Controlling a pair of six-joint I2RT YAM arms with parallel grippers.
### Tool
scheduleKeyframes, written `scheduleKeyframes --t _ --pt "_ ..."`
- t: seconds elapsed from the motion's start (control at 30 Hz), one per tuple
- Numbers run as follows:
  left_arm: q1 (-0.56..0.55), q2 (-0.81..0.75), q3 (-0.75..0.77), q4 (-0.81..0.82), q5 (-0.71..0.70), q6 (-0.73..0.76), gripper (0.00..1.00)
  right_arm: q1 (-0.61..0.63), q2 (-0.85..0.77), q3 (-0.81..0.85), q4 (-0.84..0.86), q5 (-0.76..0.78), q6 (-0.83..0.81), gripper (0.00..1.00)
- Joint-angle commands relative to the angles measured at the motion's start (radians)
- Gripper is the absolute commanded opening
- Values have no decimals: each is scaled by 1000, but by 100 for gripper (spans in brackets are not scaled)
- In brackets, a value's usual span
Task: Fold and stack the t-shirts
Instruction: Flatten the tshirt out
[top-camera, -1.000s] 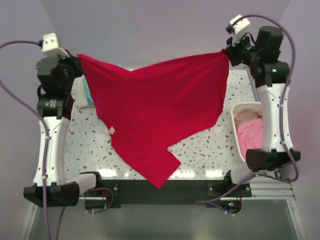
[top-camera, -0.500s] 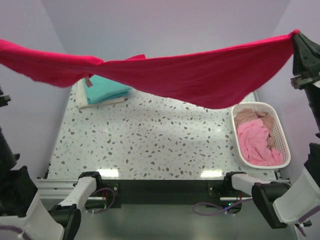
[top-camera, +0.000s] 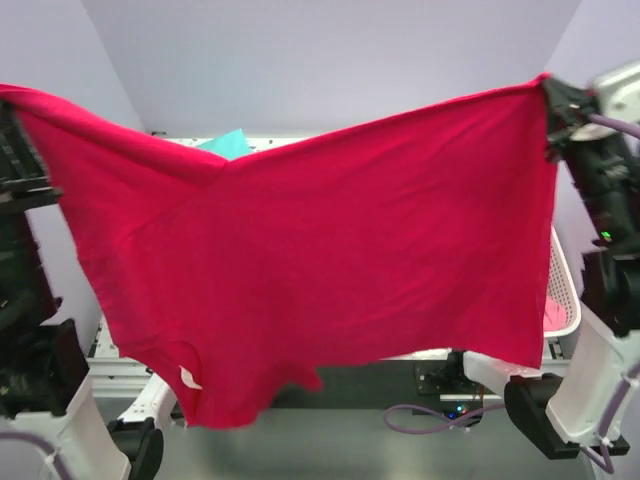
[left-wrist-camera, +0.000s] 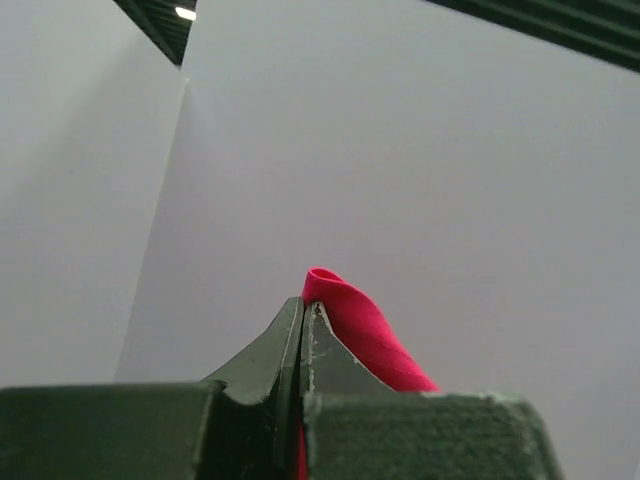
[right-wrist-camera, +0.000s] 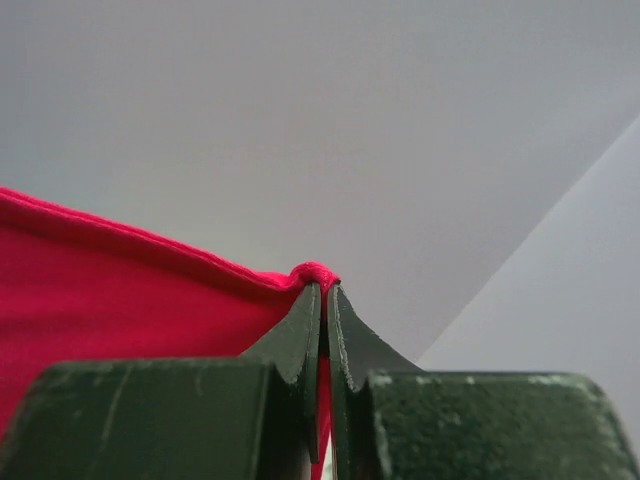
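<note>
Lavender walls (top-camera: 330, 60); desk (top-camera: 390, 357) mostly hidden by spread red t-shirt (top-camera: 330, 260). Basket (top-camera: 567, 285) right, pink t-shirt (top-camera: 554, 313) inside. Left tool (left-wrist-camera: 302, 305) and right tool (right-wrist-camera: 325, 290) clamp its corners.

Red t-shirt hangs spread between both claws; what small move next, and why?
Probably lower both arms together, keeping their spread, to lay the red t-shirt down flat. It hangs in the air opened wide, with the left claw and right claw each shut on an upper corner.

the red t-shirt (top-camera: 330, 260) is soft matt cloth, the right gripper (right-wrist-camera: 324, 295) fingers (right-wrist-camera: 298, 335) dark, dull, scuffed plastic.
</note>
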Motion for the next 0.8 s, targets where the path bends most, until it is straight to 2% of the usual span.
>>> scheduleKeyframes --t 0.0,0.07,0.13,0.17,0.2,0.27,0.3,0.37,0.4,0.43,0.47,0.57,0.63,0.77 --pt "4 -33 -256 83 83 5 0 -2 -9 -226 34 -83 48 0" --pt "4 -61 -388 121 152 0 0 -2 -14 -399 54 -136 85 0" --pt "4 -70 -595 182 241 -18 0 -2 -20 -521 89 -199 108 0" --pt "4 -75 -669 212 269 -18 0 -2 -22 -655 155 -205 113 0" --pt "4 -72 -812 241 305 -20 0 -2 -19 -717 187 -214 107 0" --pt "4 -46 -954 377 316 -17 0 -2 1 -885 308 -210 96 0" --pt "4 -26 -1066 417 303 -15 0 -2 50 -929 348 -199 87 0" --pt "2 82 -1146 551 293 -15 0 -2 125 -1005 449 -194 78 0" --pt "2 132 -1186 587 293 -15 0 -2 226 -1021 488 -193 73 0" --pt "2 185 -1196 670 293 -6 0 -2 278 -1026 525 -184 78 0" --pt "2 300 -1193 696 286 6 0 -2 346 -1011 558 -179 75 0" --pt "2 510 -1138 766 266 48 0 -2 571 -900 551 -165 75 0" --pt "4 592 -1076 776 254 65 0 -1 691 -825 551 -153 72 0" --pt "4 726 -994 769 264 86 0 -2 790 -742 550 -101 76 0"
